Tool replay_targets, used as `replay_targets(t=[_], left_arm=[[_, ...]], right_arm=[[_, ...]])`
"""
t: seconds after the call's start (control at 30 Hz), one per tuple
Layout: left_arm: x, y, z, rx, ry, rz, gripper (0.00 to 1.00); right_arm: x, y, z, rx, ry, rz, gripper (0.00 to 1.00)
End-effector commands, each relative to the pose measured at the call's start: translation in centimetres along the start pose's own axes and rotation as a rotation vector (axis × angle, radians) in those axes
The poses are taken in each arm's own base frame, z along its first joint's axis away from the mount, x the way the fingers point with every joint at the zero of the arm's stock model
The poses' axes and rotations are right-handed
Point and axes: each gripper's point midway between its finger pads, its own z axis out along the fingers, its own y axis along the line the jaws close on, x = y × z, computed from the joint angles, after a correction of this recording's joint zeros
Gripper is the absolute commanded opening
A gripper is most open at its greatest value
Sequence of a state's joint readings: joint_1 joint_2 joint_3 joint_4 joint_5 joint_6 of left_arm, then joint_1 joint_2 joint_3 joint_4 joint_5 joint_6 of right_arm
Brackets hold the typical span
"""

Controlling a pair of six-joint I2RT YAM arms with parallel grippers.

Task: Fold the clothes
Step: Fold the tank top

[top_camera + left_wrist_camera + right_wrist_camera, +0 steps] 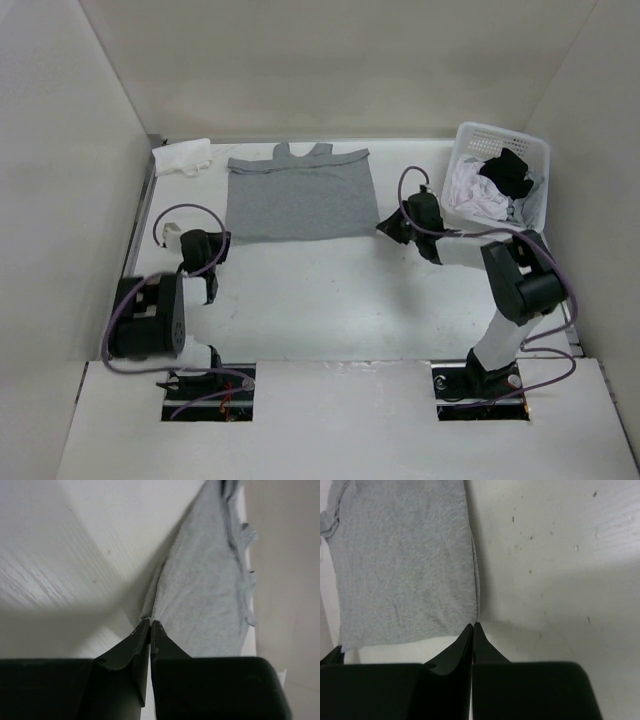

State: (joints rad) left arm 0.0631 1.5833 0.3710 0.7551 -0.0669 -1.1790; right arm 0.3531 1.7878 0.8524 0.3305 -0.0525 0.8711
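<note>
- One grey sleeveless top [300, 200], flat between two grippers.
- Left gripper [150, 622]: pinched shut on top's corner at fingertips.
- Right gripper [473, 626]: pinched shut on opposite corner.
- One white basket [505, 132] just beyond.

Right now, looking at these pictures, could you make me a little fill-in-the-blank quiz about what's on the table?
The top spread flat on the table is ____ in colour. The lattice basket holds a white garment and a ____ one. The left gripper and right gripper each pinch a near ____ of the top. Missing words: grey; black; corner.
</note>
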Motion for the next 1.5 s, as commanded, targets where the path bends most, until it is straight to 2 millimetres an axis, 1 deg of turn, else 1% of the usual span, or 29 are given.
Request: replay_targets(t=[0.0,0.03,0.07,0.17,0.23,0.27,0.37,0.43,0.47,0.53,0.57,0.6,0.63,0.67,0.73,0.8,0.87,0.93,0.97,1.03,1.07,1.1,1.17,1.2,1.27,1.33,1.37,1.4,1.47], left_arm=[[-3.3,-5.9,-4.4,0.167,-0.088,0.016,0.0],[-3.7,-7.0,-5.6,0.187,-0.098,0.025,0.0],[-4.6,-8.8,-7.4,0.225,-0.119,0.041,0.0],[-7.4,-13.8,-14.0,0.339,-0.204,0.097,0.0],[-8.9,-16.3,-18.4,0.41,-0.249,0.129,0.0],[-9.5,-17.5,-20.7,0.443,-0.264,0.141,0.0],[-10.7,-19.8,-26.8,0.519,-0.298,0.168,0.0],[-11.3,-21.1,-30.3,0.571,-0.321,0.181,0.0],[-11.5,-21.6,-31.9,0.596,-0.327,0.184,0.0],[-11.6,-21.8,-34.0,0.617,-0.328,0.191,0.0],[-11.7,-21.7,-34.5,0.617,-0.329,0.192,0.0],[-11.5,-21.5,-34.8,0.613,-0.322,0.195,0.0],[-11.4,-21.2,-34.7,0.601,-0.317,0.201,0.0],[-11.1,-20.7,-34.2,0.579,-0.306,0.209,0.0],[-10.2,-19.0,-31.6,0.51,-0.267,0.22,0.0],[-8.7,-16.7,-27.8,0.424,-0.214,0.224,0.0],[-7.2,-14.5,-23.5,0.344,-0.161,0.214,0.0],[-6.1,-12.6,-19.4,0.278,-0.13,0.206,0.0],[-5.6,-12.1,-17.6,0.255,-0.114,0.198,0.0],[-5.1,-11.6,-13.9,0.211,-0.106,0.189,0.0],[-4.7,-11.5,-11.9,0.193,-0.098,0.184,0.0],[-4.5,-11.7,-10.5,0.18,-0.097,0.184,0.0],[-3.8,-12.4,-6.8,0.156,-0.083,0.183,0.0],[-3.6,-13.2,-5.0,0.154,-0.072,0.183,0.0],[-3.1,-14.6,-1.8,0.155,-0.053,0.177,0.0],[-2.9,-16.1,0.6,0.157,-0.041,0.18,0.0],[-2.9,-16.8,1.4,0.165,-0.031,0.179,0.0],[-2.7,-17.4,1.8,0.175,-0.017,0.176,0.0],[-3.0,-18.0,2.2,0.184,-0.015,0.175,0.0]], right_arm=[[-4.1,5.0,-5.0,-0.161,-0.147,-0.015,0.0],[-4.5,5.4,-6.2,-0.17,-0.166,-0.024,0.0],[-4.8,5.9,-7.9,-0.183,-0.186,-0.042,0.0],[-5.2,8.2,-14.1,-0.236,-0.259,-0.1,0.0],[-4.8,9.9,-18.8,-0.286,-0.299,-0.148,0.0],[-4.7,10.6,-21.1,-0.306,-0.32,-0.171,0.0],[-4.4,11.9,-28.4,-0.357,-0.375,-0.216,0.0],[-4.4,12.4,-32.3,-0.391,-0.397,-0.225,0.0],[-4.3,12.7,-34.3,-0.416,-0.399,-0.225,0.0],[-4.2,13.3,-37.6,-0.472,-0.395,-0.214,0.0],[-4.0,13.6,-38.7,-0.494,-0.387,-0.21,0.0],[-3.6,13.9,-39.3,-0.513,-0.369,-0.214,0.0],[-3.1,14.2,-39.3,-0.52,-0.351,-0.225,0.01],[-2.6,14.3,-39.0,-0.513,-0.338,-0.238,0.01],[-1.5,14.7,-37.3,-0.478,-0.316,-0.275,0.01],[-0.9,14.6,-34.5,-0.419,-0.308,-0.301,0.01],[-1.0,14.6,-31.3,-0.394,-0.29,-0.305,0.01],[-1.8,14.0,-27.1,-0.374,-0.257,-0.279,0.01],[-2.5,13.7,-25.5,-0.368,-0.246,-0.256,0.01],[-4.4,12.6,-20.9,-0.333,-0.217,-0.195,0.01],[-5.5,12.2,-18.7,-0.31,-0.21,-0.178,0.01],[-6.4,11.9,-16.4,-0.283,-0.199,-0.168,0.01],[-7.3,11.9,-12.2,-0.242,-0.16,-0.161,0.0],[-8.1,11.8,-10.2,-0.221,-0.149,-0.158,0.0],[-10.0,11.4,-6.8,-0.186,-0.138,-0.14,0.0],[-11.7,11.1,-4.2,-0.168,-0.131,-0.125,0.0],[-12.4,11.0,-3.4,-0.162,-0.129,-0.12,0.0],[-12.9,10.8,-2.7,-0.154,-0.124,-0.117,0.0],[-13.6,10.6,-2.4,-0.146,-0.124,-0.115,0.0]])
